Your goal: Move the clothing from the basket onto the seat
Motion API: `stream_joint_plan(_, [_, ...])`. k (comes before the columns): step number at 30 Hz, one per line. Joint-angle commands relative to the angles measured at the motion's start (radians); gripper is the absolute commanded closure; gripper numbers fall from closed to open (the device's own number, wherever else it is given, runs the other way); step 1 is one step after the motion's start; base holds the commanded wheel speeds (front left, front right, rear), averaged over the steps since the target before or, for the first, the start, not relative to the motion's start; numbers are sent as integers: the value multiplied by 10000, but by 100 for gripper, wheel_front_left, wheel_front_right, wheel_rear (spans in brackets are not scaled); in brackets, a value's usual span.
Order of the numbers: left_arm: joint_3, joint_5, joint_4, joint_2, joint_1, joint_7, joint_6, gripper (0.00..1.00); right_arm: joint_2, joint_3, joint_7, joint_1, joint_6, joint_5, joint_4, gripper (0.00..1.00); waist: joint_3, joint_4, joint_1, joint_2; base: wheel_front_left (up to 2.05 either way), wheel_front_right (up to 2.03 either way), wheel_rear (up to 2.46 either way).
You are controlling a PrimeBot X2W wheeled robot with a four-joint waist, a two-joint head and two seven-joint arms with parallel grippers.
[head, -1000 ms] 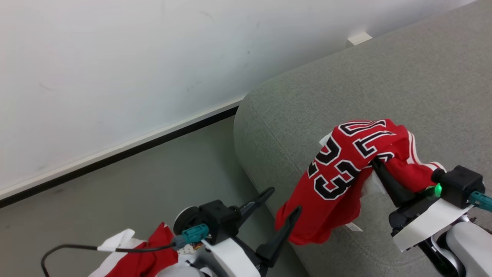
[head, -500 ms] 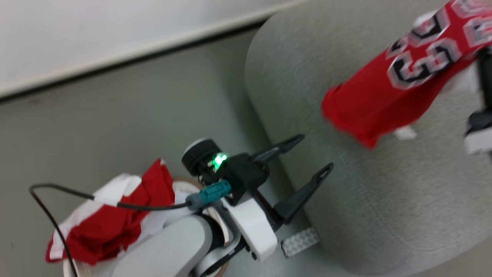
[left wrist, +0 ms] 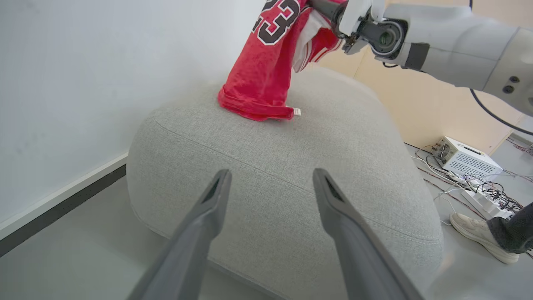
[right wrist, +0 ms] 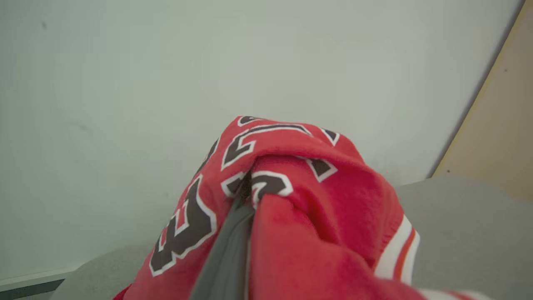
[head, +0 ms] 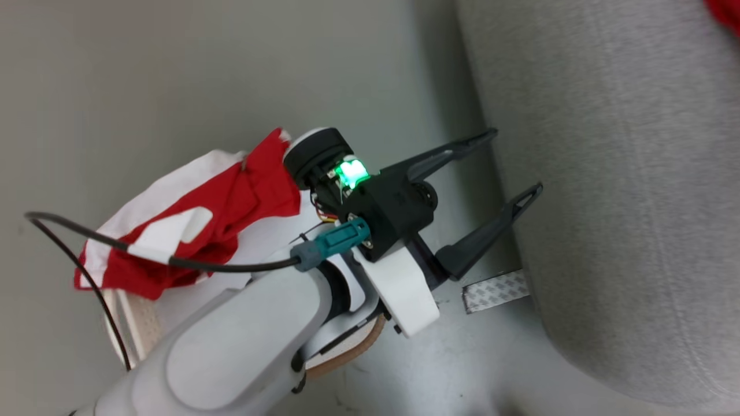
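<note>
My right gripper (right wrist: pixel 247 183) is shut on a red jersey (right wrist: pixel 291 200) with dark white-outlined numbers, which drapes over its fingers. In the left wrist view that jersey (left wrist: pixel 262 75) hangs from the right gripper (left wrist: pixel 322 6), and its lower hem rests on the grey seat (left wrist: pixel 291 166). My left gripper (head: pixel 516 160) stands open and empty by the seat's side (head: pixel 636 173), well above the floor. Behind the left arm, more red and white clothing (head: pixel 191 231) lies heaped in the basket (head: pixel 144 323), whose brown rim (head: pixel 347 358) shows under the wrist.
A strip of grey tape (head: pixel 497 289) lies on the floor beside the seat's foot. In the left wrist view a white wall (left wrist: pixel 83 83) stands to the left; an electronics box (left wrist: pixel 464 160), cables and a person's shoe (left wrist: pixel 479 233) are on the floor to the right.
The head camera has swung down and left, so the basket and left arm now sit mid-picture and the jersey has slid out at the top right. Both grippers keep their states.
</note>
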Motion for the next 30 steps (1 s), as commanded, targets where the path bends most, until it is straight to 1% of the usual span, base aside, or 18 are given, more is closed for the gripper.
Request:
stream_joint_plan(1, [62,165,126,-58,-241,-134,-30,0,52,-261,73,-140,-22,-314,627,100,435,494,-4,-1,0,0,0])
stream_joint_plan(4, [112,130,309,-119,-313,-305,3,0,444,-560,-135,36,-22,-574,1485,100,449,600,-4,-1,0,0,0])
stream_joint_plan(5, [114,96,356,-127,-318,-331,0,0,561,-638,-244,181,-22,-681,1740,85,425,618,-4,-1,0,0,0])
stream_joint_plan(6, [119,67,403,-129,-300,-398,0,0,701,-719,-371,318,-23,-778,2001,62,385,629,-4,-1,0,0,0])
stream_joint_plan(7, [112,41,437,-130,-257,-416,0,0,832,-760,-474,410,-23,-865,2177,31,328,630,-4,-1,0,0,0])
stream_joint_plan(8, [96,17,494,-120,-197,-456,4,0,975,-817,-579,471,-23,-914,2327,31,259,625,-4,-1,0,0,0])
stream_joint_plan(9, [83,-5,561,-97,-133,-479,6,0,1111,-853,-681,545,-22,-963,2426,0,180,613,-4,-1,0,0,0])
stream_joint_plan(12, [121,-63,710,4,41,-607,62,0,1587,-808,-887,1018,-22,-1055,2580,0,-133,529,-4,-1,0,0,0])
stream_joint_plan(16, [175,-171,955,126,389,-845,168,0,1962,-503,-992,1811,-23,-1112,2275,0,-815,367,-4,-1,0,0,0])
stream_joint_plan(18, [224,-278,1082,185,674,-975,271,0,2048,-365,-1032,2374,-23,-1226,2017,0,-1251,293,-4,-1,0,0,0])
stream_joint_plan(21, [322,-538,1309,227,1189,-1271,445,0,2262,-191,-1037,3249,-23,-1325,1560,0,-2008,227,-4,-1,0,0,0])
stream_joint_plan(25, [421,-787,1586,313,1962,-1599,704,0,2358,23,-1044,4464,-23,-1549,747,0,-3059,213,-4,-1,0,0,0])
stream_joint_plan(30, [597,-1059,1846,467,2894,-2052,1113,0,2522,109,-1047,5855,-23,-1711,-441,0,-4213,419,-4,-1,0,0,0])
